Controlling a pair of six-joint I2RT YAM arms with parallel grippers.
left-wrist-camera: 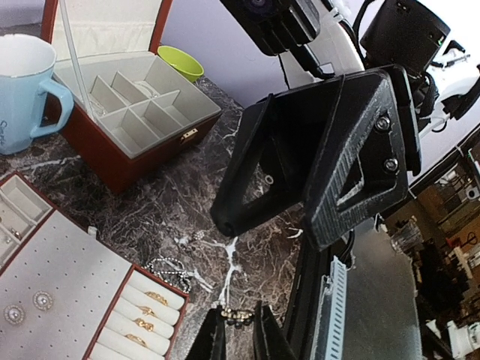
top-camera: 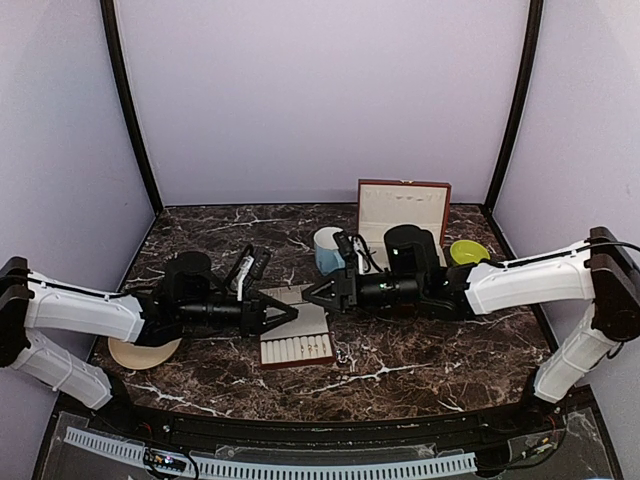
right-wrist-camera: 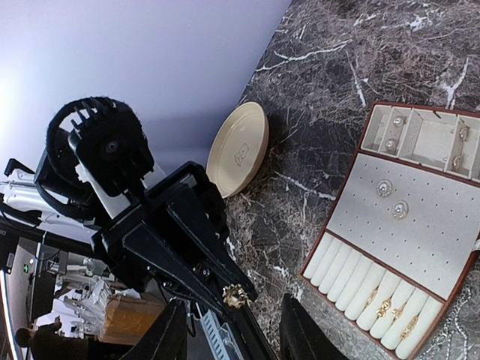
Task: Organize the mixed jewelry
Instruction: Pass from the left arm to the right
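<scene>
My left gripper (left-wrist-camera: 241,324) is shut on a small ornate gold ring (left-wrist-camera: 240,315), holding it above the marble beside the cream slotted tray (left-wrist-camera: 75,262). My right gripper (right-wrist-camera: 234,319) stands open, its fingertips still just short of that ring (right-wrist-camera: 235,295). In the top view the two grippers meet tip to tip over the tray's (top-camera: 300,350) far edge, left (top-camera: 292,313) and right (top-camera: 307,293). Several gold rings (left-wrist-camera: 146,311) sit in the tray's rolls and two round studs (right-wrist-camera: 390,199) on its pad. A fine beaded chain (left-wrist-camera: 174,268) lies on the table next to the tray.
The red-brown box (left-wrist-camera: 142,112), lid up and divided into cream compartments, stands behind the tray. A light blue mug (top-camera: 328,250) is to its left and a green bowl (top-camera: 465,252) to its right. A cream plate (top-camera: 145,350) lies under the left arm.
</scene>
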